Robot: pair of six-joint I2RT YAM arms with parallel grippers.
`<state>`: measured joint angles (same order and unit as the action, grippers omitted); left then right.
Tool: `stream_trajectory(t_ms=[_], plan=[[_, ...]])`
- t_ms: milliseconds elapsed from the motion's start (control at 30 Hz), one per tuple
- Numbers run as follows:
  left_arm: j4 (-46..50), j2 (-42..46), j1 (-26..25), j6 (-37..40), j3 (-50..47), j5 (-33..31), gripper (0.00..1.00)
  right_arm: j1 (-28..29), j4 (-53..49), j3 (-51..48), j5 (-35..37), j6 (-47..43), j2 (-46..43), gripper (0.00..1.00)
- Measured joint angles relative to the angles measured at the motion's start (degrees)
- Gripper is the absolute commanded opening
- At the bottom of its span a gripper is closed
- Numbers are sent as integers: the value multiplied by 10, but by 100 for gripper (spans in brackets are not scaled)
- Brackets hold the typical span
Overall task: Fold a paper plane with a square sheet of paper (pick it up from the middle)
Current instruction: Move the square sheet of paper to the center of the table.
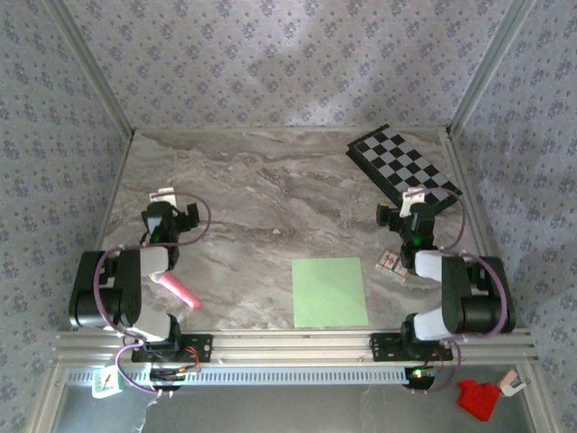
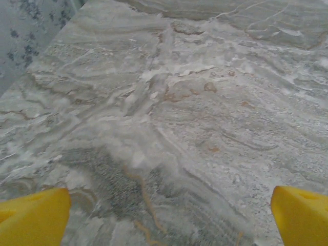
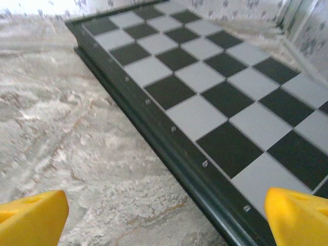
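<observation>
The square sheet of paper (image 1: 330,292) is pale green and lies flat and unfolded on the marble table near the front edge, right of centre. The paper plane is out of view. My left gripper (image 1: 169,204) hangs over the left side of the table, well to the left of the sheet. In its wrist view the gripper (image 2: 169,225) is open, its yellow fingertips (image 2: 33,219) wide apart over bare marble. My right gripper (image 1: 411,206) is beyond the sheet's far right corner. It (image 3: 166,225) is open too, with nothing between its fingertips (image 3: 300,218).
A black-and-grey chequered board (image 1: 406,161) lies at the back right, its dark rim (image 3: 169,148) just ahead of the right gripper. A pink marker (image 1: 178,291) lies by the left arm. A small card (image 1: 390,263) sits beside the right arm. Patterned walls enclose the table.
</observation>
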<state>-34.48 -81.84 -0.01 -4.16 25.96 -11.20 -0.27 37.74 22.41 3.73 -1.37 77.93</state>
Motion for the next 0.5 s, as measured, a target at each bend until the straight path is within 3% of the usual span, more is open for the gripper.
stream_trajectory(t_ms=[133, 300, 500], plan=[[88, 94, 0, -35, 48, -4, 100, 15, -129, 68, 23, 35, -92, 100], [200, 177, 0, -118, 113, 21, 100, 23, -322, 197, 25, 137, -127, 100], [309, 187, 0, -215, 183, 107, 100, 60, -492, 243, -70, 245, -123, 100]])
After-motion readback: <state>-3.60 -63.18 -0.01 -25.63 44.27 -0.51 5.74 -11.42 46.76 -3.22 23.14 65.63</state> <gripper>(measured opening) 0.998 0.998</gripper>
